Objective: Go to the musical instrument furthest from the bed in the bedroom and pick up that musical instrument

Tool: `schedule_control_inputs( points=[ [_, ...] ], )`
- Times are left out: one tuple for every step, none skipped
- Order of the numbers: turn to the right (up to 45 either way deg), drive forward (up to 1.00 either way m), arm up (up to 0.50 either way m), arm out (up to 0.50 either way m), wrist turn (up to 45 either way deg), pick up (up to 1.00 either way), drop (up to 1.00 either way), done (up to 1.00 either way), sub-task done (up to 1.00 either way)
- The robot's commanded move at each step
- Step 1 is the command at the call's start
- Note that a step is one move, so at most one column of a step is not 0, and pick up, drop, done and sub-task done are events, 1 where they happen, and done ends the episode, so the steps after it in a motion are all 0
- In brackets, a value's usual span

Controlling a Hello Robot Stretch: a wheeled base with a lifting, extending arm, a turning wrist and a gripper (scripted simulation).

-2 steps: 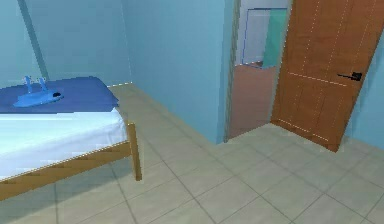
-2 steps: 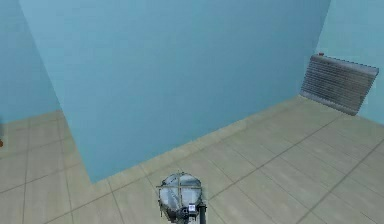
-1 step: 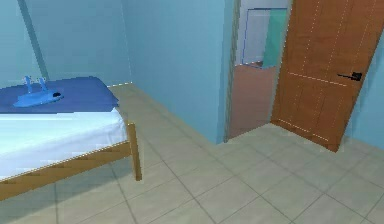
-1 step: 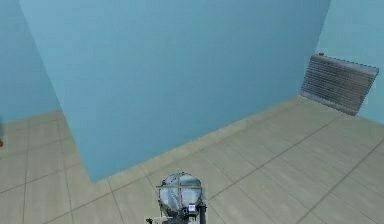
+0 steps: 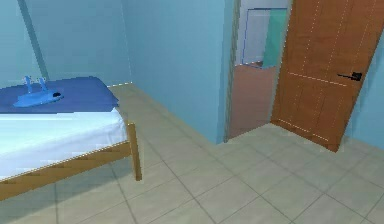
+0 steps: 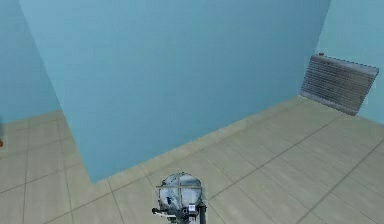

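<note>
Where the musical instrument stands I cannot tell; nothing I can see from here has a shape I would call one.

Low at the bottom edge of the arm side view sits a round grey-and-white blob [image 6: 181, 187], and just under it are small dark parts that I take for the gripper [image 6: 177, 210]. Its far end is too muddled to make out, so I cannot tell whether it holds anything, nor how its fingers stand. Beneath and around it lies the pale beige tiled floor [image 6: 270, 160], running up to a plain light blue wall [image 6: 180, 80]. On the wall at that view's right hangs a grey ribbed metal panel [image 6: 340, 84], just above the floor.

In the forward view a wooden-framed bed with a white sheet [image 5: 55, 135] fills the lower left, its near corner post standing on the tiles. A dark blue cover [image 5: 70, 95] lies across the bed's far end, and near the cover's left edge rest a few pale blue upright bits [image 5: 33, 88], too small to name. To the right, an open doorway [image 5: 255, 75] breaks the blue wall, and beside it stands a brown panelled wooden door [image 5: 325, 70] with a dark handle [image 5: 351, 76].
</note>
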Motion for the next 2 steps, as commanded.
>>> schedule_control_inputs(
  points=[
    [0.0,0.00,0.00,0.00,27.0,0.00,0.00,0.00,0.00],
    [0.0,0.00,-0.30,0.00,0.0,0.00,0.00,0.00,0.00]
  ],
)
